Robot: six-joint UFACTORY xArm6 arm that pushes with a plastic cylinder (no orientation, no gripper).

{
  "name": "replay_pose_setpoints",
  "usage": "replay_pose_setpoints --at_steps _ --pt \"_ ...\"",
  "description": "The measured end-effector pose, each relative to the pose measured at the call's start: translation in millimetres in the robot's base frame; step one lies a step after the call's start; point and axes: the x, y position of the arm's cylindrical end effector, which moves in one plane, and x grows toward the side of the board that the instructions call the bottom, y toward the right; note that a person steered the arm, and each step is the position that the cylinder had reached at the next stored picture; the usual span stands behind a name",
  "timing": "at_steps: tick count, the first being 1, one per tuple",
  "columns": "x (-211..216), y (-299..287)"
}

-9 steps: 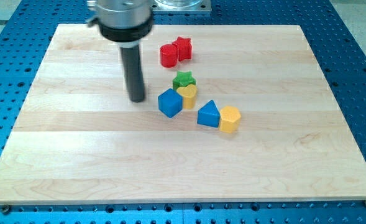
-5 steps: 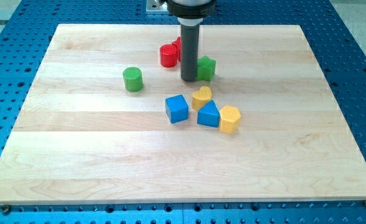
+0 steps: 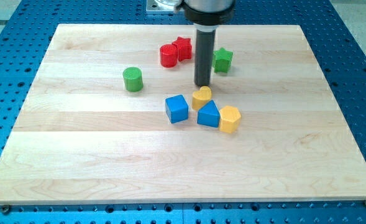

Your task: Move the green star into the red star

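Broadly, we see a pale wooden tabletop [image 3: 77,155] lying on a blue perforated base [image 3: 363,74]. Our rod [image 3: 203,59] comes down from the view's top, and my tip [image 3: 202,84] rests on the wood just above the yellow heart [image 3: 202,98], close to it; whether they touch we cannot tell. We carry no jaws, so nothing is held.

Next in size comes the cluster below the tip. The blue cube [image 3: 177,108] sits at the view's left of the heart. The blue triangle [image 3: 208,114] lies just under the heart, and the yellow block [image 3: 230,119] presses against the triangle's right side.

The red cylinder [image 3: 168,55] and red star [image 3: 183,48] stand touching each other near the view's top, to the left of the rod. The green cylinder [image 3: 132,79] stands alone, well apart at the view's left.

Smallest, the green star [image 3: 222,60] sits just right of the rod, level with its lower part. The rod stands between it and the red star, so the two stars are apart.
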Motion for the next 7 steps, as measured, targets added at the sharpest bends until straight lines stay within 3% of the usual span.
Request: replay_pose_setpoints --at_steps 3,4,5,6,7 --pt "-18.5 65.3" --pt "-59.1 45.3" --pt "-57.1 -8.4" --pt "5.3 -9.5" --pt "12.2 -106.8"
